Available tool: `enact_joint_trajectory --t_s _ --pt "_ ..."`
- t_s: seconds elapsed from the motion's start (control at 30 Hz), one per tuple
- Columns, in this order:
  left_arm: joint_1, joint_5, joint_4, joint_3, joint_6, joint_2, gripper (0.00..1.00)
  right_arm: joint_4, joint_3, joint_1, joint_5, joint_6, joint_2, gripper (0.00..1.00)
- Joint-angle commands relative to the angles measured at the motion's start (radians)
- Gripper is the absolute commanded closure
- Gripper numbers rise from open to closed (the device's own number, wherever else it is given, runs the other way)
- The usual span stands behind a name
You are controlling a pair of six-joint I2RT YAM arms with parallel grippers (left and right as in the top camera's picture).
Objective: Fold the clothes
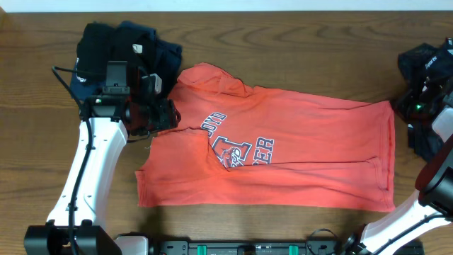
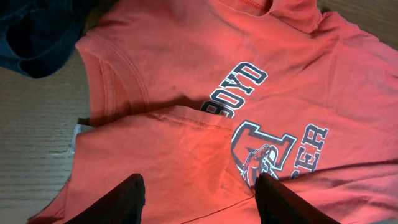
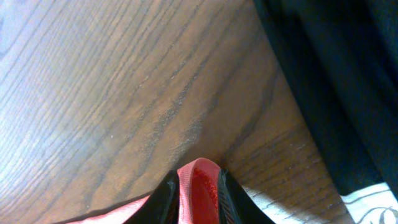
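Across the wooden table (image 1: 297,42) the orange-red T-shirt (image 1: 304,149) lies spread, lettering up, with one flap near the sleeve turned in. Judged: folding is under way. Navy garments (image 1: 120,49) are heaped at far left, a dark garment (image 1: 428,64) at far right. Over the sleeve area the left gripper (image 2: 199,186) hangs with jaws apart, holding nothing. At the shirt's far edge the right gripper (image 3: 198,193) is slightly open around a red fold, not yet closed on it. Next move, likely: close on that edge, then soon let go — cloth taut.
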Motion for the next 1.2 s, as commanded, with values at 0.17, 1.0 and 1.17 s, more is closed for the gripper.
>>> enact_joint_trajectory --t_s 0.17,1.0,1.17 --pt "-0.002 0.01 -0.001 0.008 0.021 0.0 0.41 0.004 -0.006 0.025 0.027 -0.017 0.016 0.76" --pt "-0.002 0.01 -0.002 0.008 0.021 0.0 0.41 0.023 -0.005 0.032 -0.023 -0.02 0.013 0.99" --pt "-0.001 0.01 0.003 0.016 0.021 0.0 0.41 0.008 -0.003 0.005 -0.107 -0.02 -0.048 0.99"
